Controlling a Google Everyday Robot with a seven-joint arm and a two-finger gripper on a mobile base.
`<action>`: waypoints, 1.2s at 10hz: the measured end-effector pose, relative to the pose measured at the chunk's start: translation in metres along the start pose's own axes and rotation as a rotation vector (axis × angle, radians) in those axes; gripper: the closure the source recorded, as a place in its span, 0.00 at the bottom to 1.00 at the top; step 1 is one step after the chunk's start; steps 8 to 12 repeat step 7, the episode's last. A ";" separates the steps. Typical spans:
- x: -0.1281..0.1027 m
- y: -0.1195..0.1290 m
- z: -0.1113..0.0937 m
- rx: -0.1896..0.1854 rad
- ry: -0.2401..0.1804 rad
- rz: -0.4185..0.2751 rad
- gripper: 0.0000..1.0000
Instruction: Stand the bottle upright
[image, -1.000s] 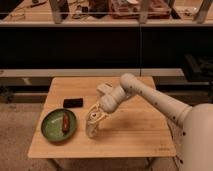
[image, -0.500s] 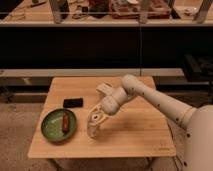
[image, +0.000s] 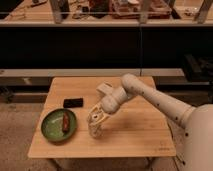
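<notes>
**Inspector:** Your end effector (image: 97, 116) reaches the bottle (image: 95, 128) from the side, its fingers around the upper part. The bottle's lower body shows just beneath the fingers, in contact with them. Whether those fingers are clamped on it or merely resting against it, I cannot tell.

**Operator:** Where is the bottle relative to the green plate?

**Inspector:** Just beside the green plate (image: 52, 128), on its right, close but not touching. A reddish-brown elongated item (image: 65, 121) lies on that plate. A flat black rectangular object (image: 73, 102) lies beyond the plate, toward the far edge, well clear of the bottle.

**Operator:** And the surface and room?

**Inspector:** The surface (image: 145, 132) is a pale wooden top on a speckled floor. Behind it, farther from the plate, runs a long dark bench with a lighter shelf edge; above that a counter carries cluttered items I cannot identify.

**Operator:** Orientation of the bottle?

**Inspector:** Its long axis runs near vertical, base down on the surface, top up between your fingers. Any slight lean is too fine to judge. Your arm (image: 150, 97) reaches in from the right of the plate, elbow raised, wrist angled down toward the bottle.
</notes>
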 end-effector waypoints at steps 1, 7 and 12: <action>0.000 -0.001 0.000 -0.002 0.000 0.019 0.22; 0.004 -0.001 0.000 -0.018 -0.011 0.037 0.20; 0.004 -0.001 0.000 -0.018 -0.011 0.037 0.20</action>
